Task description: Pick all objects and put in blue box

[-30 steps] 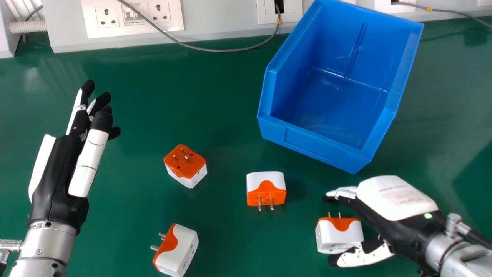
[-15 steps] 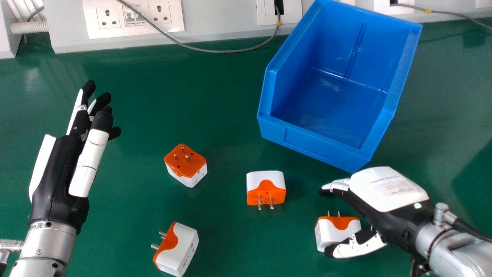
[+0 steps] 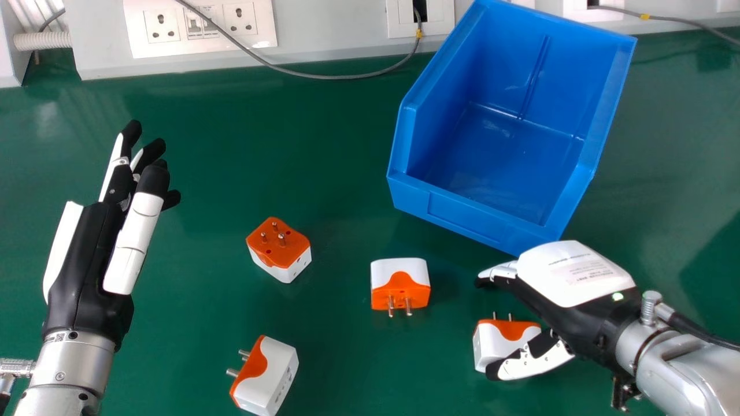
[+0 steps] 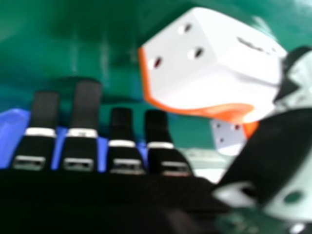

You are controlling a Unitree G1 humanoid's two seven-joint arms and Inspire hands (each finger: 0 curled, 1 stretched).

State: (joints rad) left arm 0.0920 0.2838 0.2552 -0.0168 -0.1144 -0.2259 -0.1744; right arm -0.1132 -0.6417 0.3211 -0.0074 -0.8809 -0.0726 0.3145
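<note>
Leftward comes the right hand (image 3: 569,277), open around the rightmost adapter (image 3: 498,345), fingers toward the back edge of the bench (image 3: 324,173), thumb opposite, apparently to pinch it.

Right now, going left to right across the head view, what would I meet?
The left hand → the plug adapter with its pins up → the plug adapter with its pins toward the near side → the plug adapter beside the right hand's thumb.
</note>
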